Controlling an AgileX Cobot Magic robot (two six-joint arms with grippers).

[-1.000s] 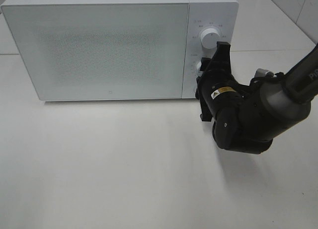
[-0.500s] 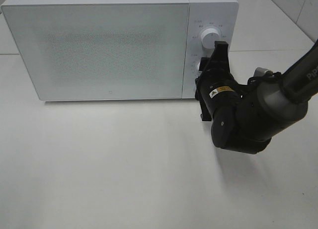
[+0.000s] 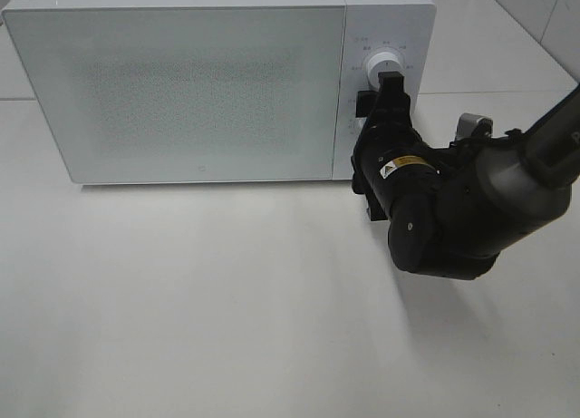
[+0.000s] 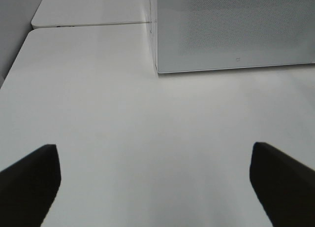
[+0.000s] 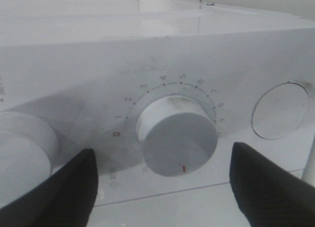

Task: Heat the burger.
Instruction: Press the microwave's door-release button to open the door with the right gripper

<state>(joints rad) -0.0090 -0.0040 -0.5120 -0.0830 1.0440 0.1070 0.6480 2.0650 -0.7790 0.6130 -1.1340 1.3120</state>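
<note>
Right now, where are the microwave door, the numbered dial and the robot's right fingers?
door (image 3: pixel 181 82), high view, middle of the frosted panel.
numbered dial (image 5: pixel 178 147), right wrist view, its round face.
right fingers (image 5: pixel 270 187), right wrist view, one dark finger's surface.

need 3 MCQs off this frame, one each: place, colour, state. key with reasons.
1. Where is the right gripper? A) at the table's front edge B) at the control panel C) at the table's far left
2. Colour of the mark on the knob between its fingers? A) blue B) green C) red
3. The microwave door is: A) shut B) ajar C) wide open
Key: B, exterior view shows it at the panel; C, wrist view shows a red dash; A, door sits flush.
</note>
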